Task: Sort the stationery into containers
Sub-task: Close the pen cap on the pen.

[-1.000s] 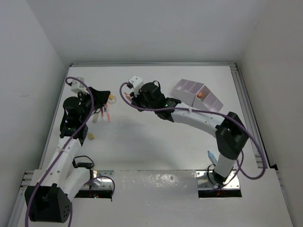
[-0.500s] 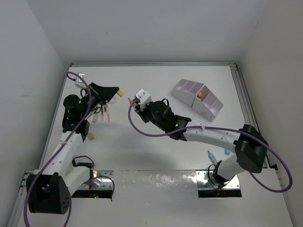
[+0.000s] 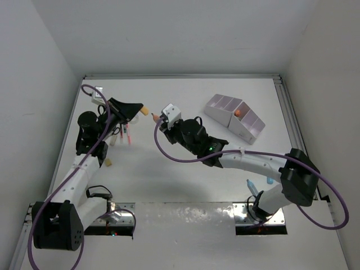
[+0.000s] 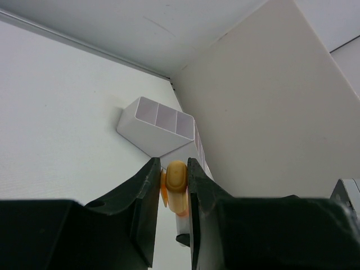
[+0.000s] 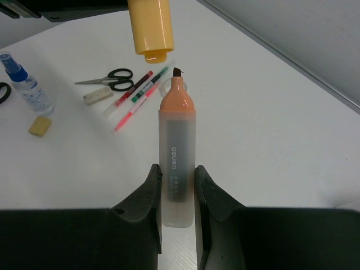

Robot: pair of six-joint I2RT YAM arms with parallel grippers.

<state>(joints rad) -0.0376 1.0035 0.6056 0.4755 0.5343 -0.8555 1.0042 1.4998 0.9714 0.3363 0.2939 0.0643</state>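
Observation:
My left gripper (image 3: pixel 139 108) is shut on a yellow-orange highlighter cap (image 4: pixel 176 175), held in the air at the far left. My right gripper (image 5: pixel 177 171) is shut on the translucent highlighter body (image 5: pixel 176 145), whose orange tip is bare. Cap (image 5: pixel 150 28) and tip face each other a short gap apart, not touching; from above the tip (image 3: pixel 152 117) sits just right of the cap (image 3: pixel 144 110). The white organiser (image 3: pixel 235 117) with lilac-lined compartments stands at the far right, an orange item (image 3: pixel 237 112) in one compartment. Both grippers are well away from it.
Under the left arm on the table lie black-handled scissors (image 5: pixel 109 79), red, green and pink pens (image 5: pixel 138 93), a white eraser (image 5: pixel 98 95), a tan eraser (image 5: pixel 40 125) and a blue-capped bottle (image 5: pixel 28 84). Another blue-capped bottle (image 3: pixel 250 185) lies by the right arm's base.
The right gripper drew back toward the near side with the highlighter body. The left gripper swung right with the cap, so cap and tip now face each other closely.

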